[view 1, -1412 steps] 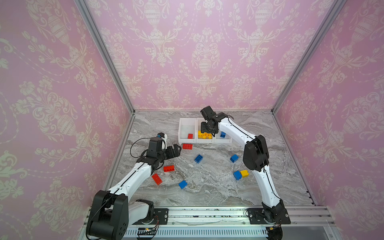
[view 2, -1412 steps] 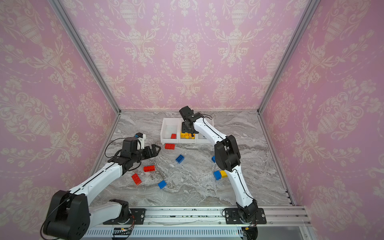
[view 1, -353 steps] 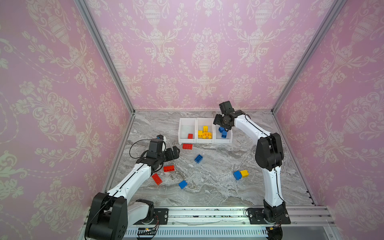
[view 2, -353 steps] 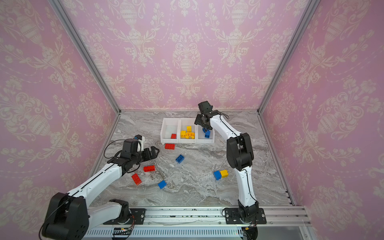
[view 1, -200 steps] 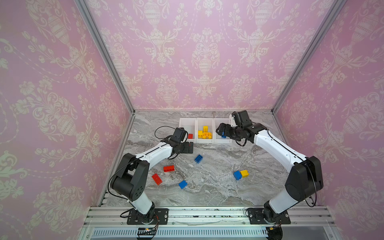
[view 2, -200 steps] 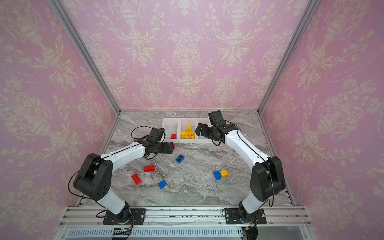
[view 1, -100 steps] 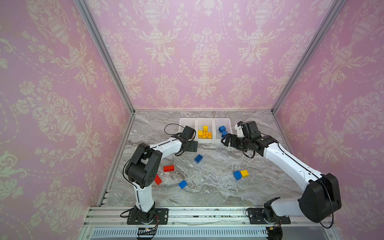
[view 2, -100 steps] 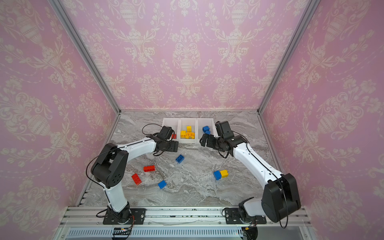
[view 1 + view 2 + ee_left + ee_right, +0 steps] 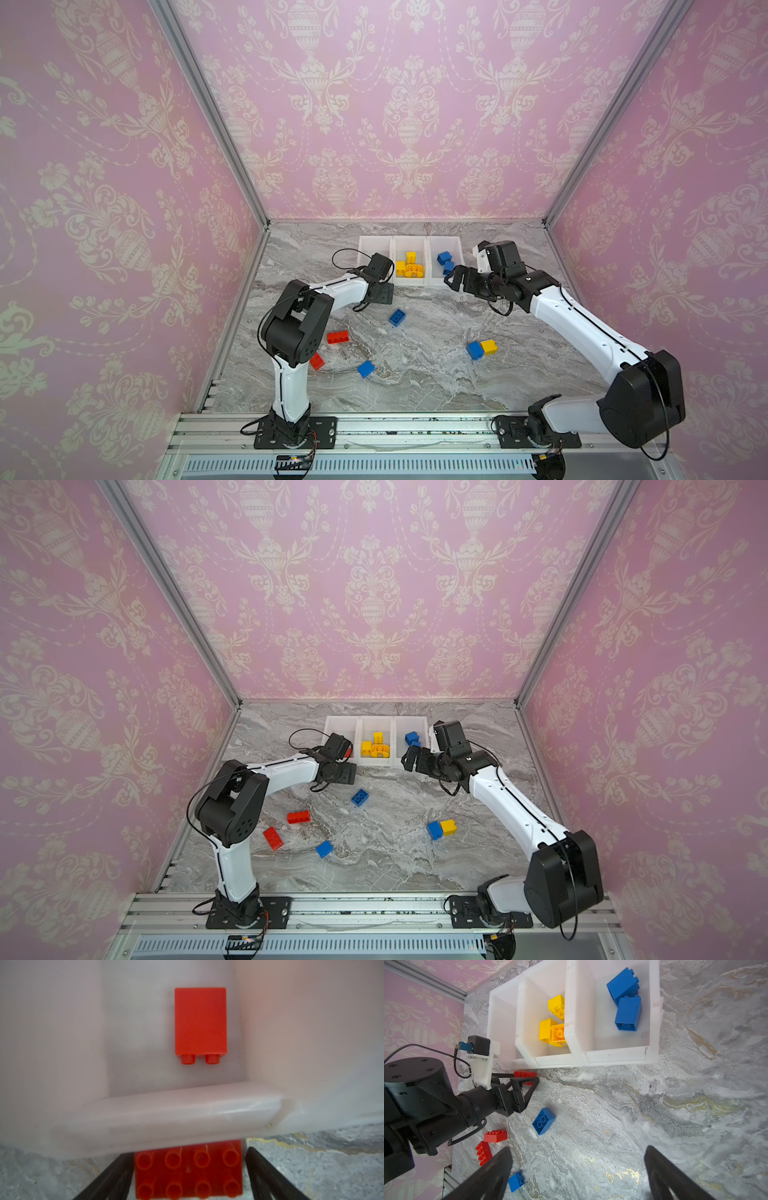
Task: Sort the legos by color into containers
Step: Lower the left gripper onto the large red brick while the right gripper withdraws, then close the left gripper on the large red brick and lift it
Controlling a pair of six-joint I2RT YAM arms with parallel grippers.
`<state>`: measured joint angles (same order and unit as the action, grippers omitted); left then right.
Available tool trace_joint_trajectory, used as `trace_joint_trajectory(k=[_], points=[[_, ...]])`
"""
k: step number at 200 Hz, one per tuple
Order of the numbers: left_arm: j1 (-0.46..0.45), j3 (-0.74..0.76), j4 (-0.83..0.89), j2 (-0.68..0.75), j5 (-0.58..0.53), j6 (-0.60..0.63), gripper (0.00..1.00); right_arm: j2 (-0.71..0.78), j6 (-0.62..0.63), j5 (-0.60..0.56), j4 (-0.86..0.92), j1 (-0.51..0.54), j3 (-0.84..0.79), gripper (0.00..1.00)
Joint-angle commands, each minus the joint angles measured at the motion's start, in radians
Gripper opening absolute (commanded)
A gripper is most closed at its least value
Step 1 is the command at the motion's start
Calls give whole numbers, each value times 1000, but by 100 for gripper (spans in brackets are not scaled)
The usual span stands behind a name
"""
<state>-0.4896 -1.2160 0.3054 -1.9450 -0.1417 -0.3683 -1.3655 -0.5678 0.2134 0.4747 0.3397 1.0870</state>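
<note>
In both top views: left gripper (image 9: pixel 383 292) at the bins' (image 9: pixel 428 257) front-left corner, right gripper (image 9: pixel 455 282) at their front-right corner. From the left wrist: jaws parted astride a red brick (image 9: pixel 188 1172), hard against the bins' front wall, sliver of gap on one side. From the right wrist: jaws spread wide, empty

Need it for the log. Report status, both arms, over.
Left gripper open, astride red brick on table outside red bin. Right gripper open, empty, hovering. Bin's front wall in the way: likely lift over.
</note>
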Motion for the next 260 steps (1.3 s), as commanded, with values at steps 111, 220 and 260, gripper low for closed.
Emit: trace_joint_trajectory(k=[111,220,260], points=[[-7,-16,6,7,-39,-31,56,22,21,13,-4,-10,-9,100],[-45,85,50,200,-60,-35,52,25,18,24,-9,-10,-6,100],[-46,24,58,241,-104,18,52,25,11,31,-14,-10,-5,100]])
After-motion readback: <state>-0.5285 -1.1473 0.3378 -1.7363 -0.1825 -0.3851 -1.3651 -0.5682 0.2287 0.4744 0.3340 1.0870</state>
